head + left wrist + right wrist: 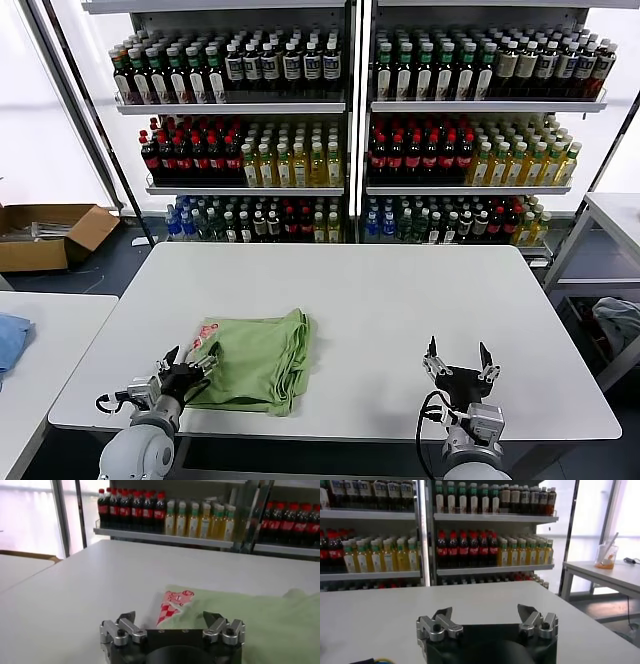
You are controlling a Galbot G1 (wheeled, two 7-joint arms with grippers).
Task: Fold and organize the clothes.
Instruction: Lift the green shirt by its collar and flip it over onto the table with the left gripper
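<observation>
The clothes, a light green polo shirt (258, 362), lie folded into a rough rectangle on the white table (400, 300), left of centre near the front edge. Its red-and-white print (206, 333) shows at the left corner and again as the print (172, 605) in the left wrist view. My left gripper (190, 360) is open at the shirt's left edge, its fingers spread partly over the green fabric (260, 625), holding nothing. My right gripper (459, 357) is open over bare table at the front right, well apart from the shirt; the right gripper (485, 614) is empty.
Shelves of bottles (340, 130) stand behind the table. A second table (50, 340) at the left carries a blue cloth (10, 338). A cardboard box (45, 232) sits on the floor at far left. Another table (615, 215) stands at the right.
</observation>
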